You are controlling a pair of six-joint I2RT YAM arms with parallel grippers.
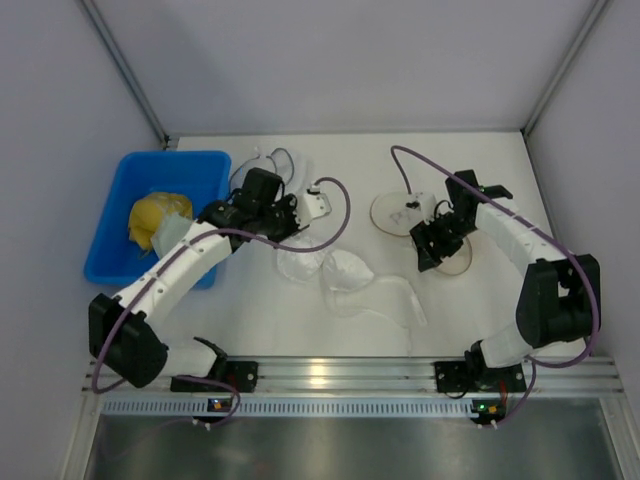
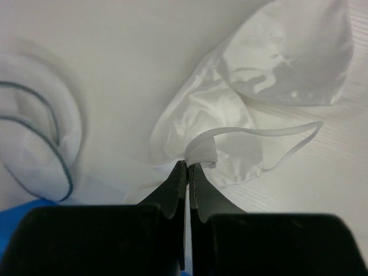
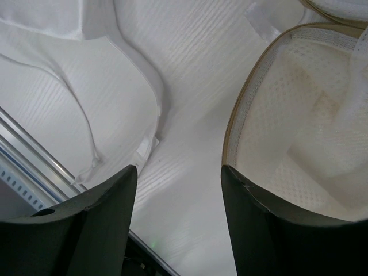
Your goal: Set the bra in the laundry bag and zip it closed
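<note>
The white bra (image 1: 345,278) lies crumpled at the table's middle, one strap trailing to the right. My left gripper (image 1: 290,232) is shut on a bunched fold of the bra's strap (image 2: 201,152), with a cup (image 2: 287,52) beyond it. The laundry bag (image 1: 396,214), white mesh with a tan rim, lies open at the right. My right gripper (image 1: 433,252) is open and empty, low over the bag's near half. In the right wrist view its jaws (image 3: 179,172) straddle bare table, the right finger over the bag's rim (image 3: 241,109), and the bra (image 3: 86,103) lies to the left.
A blue bin (image 1: 120,250) holding a yellow cloth bundle (image 1: 155,218) stands at the left. A round mesh pouch with a black rim (image 1: 280,165) lies at the back, also in the left wrist view (image 2: 34,132). The aluminium rail (image 1: 340,375) runs along the near edge.
</note>
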